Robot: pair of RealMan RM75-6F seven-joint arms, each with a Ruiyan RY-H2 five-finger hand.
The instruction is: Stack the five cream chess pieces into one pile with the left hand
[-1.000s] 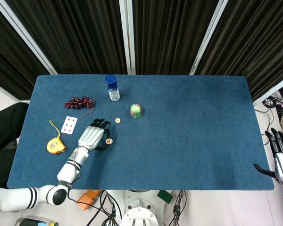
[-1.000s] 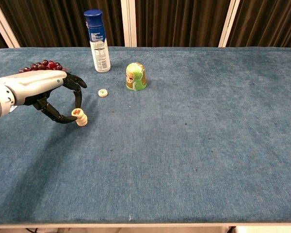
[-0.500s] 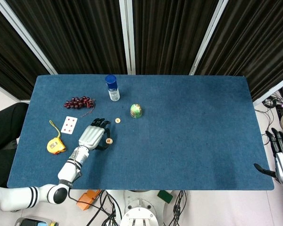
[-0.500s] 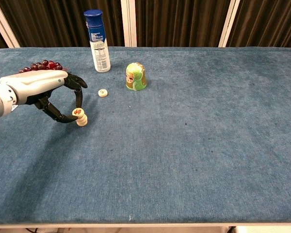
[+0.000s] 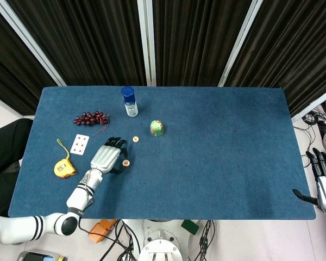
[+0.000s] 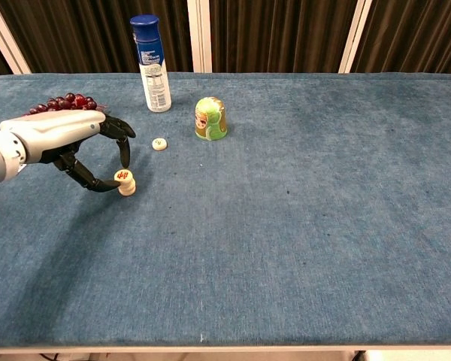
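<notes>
Little has moved: the left hand (image 6: 64,139) has eased fractionally, fingers curled about the pile (image 6: 125,183), seemingly pinching its top piece. Beyond the pile, toward the bottle (image 6: 150,64), lies the last loose piece (image 6: 159,144). The right hand (image 5: 325,187) idles off-table, fingers spread, empty.

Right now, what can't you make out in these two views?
- Pile of cream pieces: how many are stacked; too small in both views.
- Left hand: whether its fingers touch the pile; unclear in both views.
- Loose cream piece: its marking is too small to read.
- Right hand: cut off by the head view's right edge, absent from the chest view.
</notes>
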